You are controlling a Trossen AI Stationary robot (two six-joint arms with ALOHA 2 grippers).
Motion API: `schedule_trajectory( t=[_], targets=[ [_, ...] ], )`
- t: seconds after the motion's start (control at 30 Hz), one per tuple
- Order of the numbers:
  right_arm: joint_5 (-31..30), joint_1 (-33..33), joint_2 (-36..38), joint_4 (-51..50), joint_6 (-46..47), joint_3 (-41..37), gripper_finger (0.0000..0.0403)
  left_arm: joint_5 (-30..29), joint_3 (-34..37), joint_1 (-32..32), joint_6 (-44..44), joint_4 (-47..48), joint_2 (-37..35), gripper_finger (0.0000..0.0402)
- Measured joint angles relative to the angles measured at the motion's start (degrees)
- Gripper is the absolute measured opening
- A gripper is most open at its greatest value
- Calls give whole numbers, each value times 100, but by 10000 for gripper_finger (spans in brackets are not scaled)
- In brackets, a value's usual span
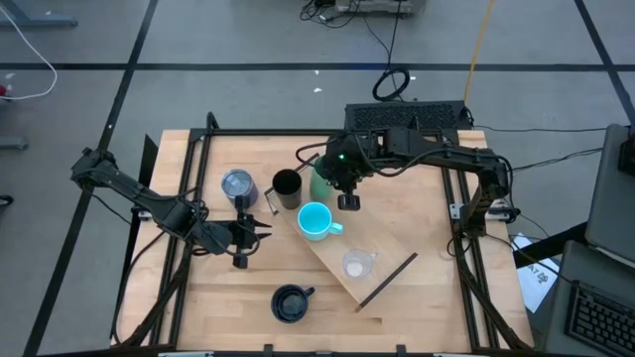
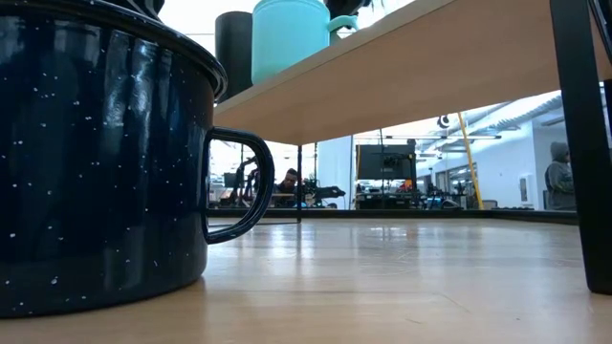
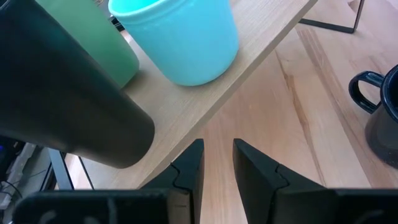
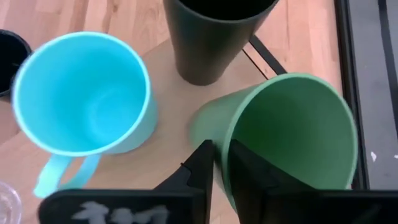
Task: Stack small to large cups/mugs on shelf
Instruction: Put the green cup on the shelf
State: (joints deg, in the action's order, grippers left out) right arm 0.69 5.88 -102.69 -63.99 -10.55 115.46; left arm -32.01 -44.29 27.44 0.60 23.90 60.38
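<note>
Your right tool point(image 4: 214, 163) pinches the green cup point(image 4: 292, 137) by its rim at the shelf's point(image 1: 369, 280) far end, beside the black cup point(image 1: 287, 188); left tool point(image 1: 260, 228) narrow, idle.

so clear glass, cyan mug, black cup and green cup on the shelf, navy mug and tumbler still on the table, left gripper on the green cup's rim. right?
One slip: the right gripper, not the left, is on the green cup's rim, as the right wrist view shows. The rest stands.
</note>
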Motion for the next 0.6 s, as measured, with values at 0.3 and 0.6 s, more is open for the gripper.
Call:
schedule_trajectory(
  t=[0.3, 0.6],
  targets=[
    [-17, -1, -53, 291, 1, 0, 83, -1, 0, 0, 3, 19, 0, 88],
    [-40, -1, -53, 333, 2, 0, 127, -2, 0, 0, 2, 33, 0, 88]
  ],
)
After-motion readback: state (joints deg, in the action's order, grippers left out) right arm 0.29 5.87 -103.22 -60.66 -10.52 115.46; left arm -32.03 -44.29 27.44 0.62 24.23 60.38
